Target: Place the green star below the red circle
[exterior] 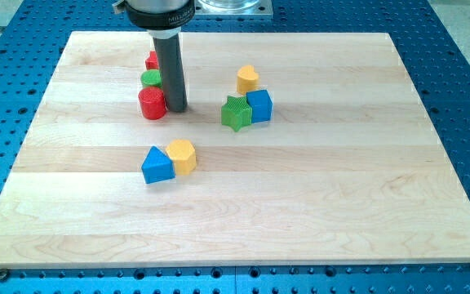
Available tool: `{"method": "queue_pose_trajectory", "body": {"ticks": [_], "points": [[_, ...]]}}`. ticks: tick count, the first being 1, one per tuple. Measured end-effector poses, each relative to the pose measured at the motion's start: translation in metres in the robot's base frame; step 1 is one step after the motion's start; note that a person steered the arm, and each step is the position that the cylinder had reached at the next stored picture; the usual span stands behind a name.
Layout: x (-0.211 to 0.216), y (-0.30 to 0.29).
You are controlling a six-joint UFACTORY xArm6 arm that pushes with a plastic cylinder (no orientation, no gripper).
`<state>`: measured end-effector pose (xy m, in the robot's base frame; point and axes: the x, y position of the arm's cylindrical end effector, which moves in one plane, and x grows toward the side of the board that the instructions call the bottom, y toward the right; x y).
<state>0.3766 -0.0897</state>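
- Partial white lettering on the arm's black collar is too cut off to read.
- The ridged green star [235, 113] lies flat on the pale wooden surface [341, 163], touching a blue cube [259, 105]; its pointing is unclear.
- The red circle [152, 104], a ribbed cylinder, sits well left.
- My tip [176, 109] rests just right of it; there is no gripper.

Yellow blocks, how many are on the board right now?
2. One yellow block sits above the blue cube, right of my tip. The other yellow block touches the blue triangle lower down. The rod could hide something small behind it.
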Motion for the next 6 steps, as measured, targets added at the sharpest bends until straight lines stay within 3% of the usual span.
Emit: {"method": "queue_pose_trajectory", "body": {"ticks": [2,4,6], "points": [[0.0,0.007],[0.056,0.046],[0.079,0.066]]}}
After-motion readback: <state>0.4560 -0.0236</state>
